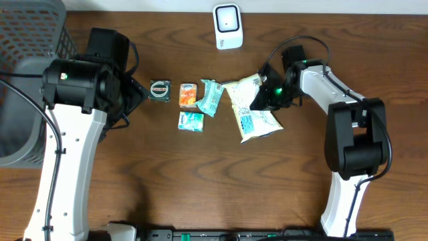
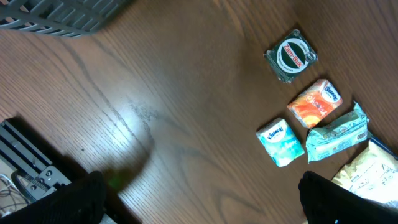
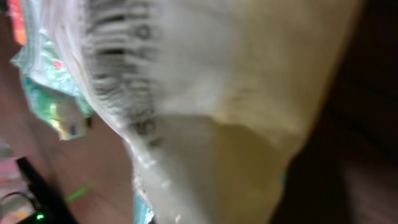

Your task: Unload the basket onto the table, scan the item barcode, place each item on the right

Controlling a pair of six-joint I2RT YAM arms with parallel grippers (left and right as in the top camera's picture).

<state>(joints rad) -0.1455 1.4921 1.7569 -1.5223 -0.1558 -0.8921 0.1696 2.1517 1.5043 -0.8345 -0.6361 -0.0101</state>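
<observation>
When checking state, note right pincer (image 1: 265,94) closed on cream-yellow plastic packet (image 1: 253,115) lying on brown wooden table (image 1: 200,181) near white scanner (image 1: 227,27); left pincer (image 2: 205,208) spread wide, empty. Treat grey mesh basket (image 1: 30,40) contents as indiscernible.

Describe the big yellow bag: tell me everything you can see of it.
The bag is a crinkled pale yellow plastic pouch with a white-and-blue printed label on its lower half. It lies mostly flat on the table, just right of the teal packet. The right gripper is shut on its upper right edge. Close up, blurred barcode-like stripes show.
</observation>
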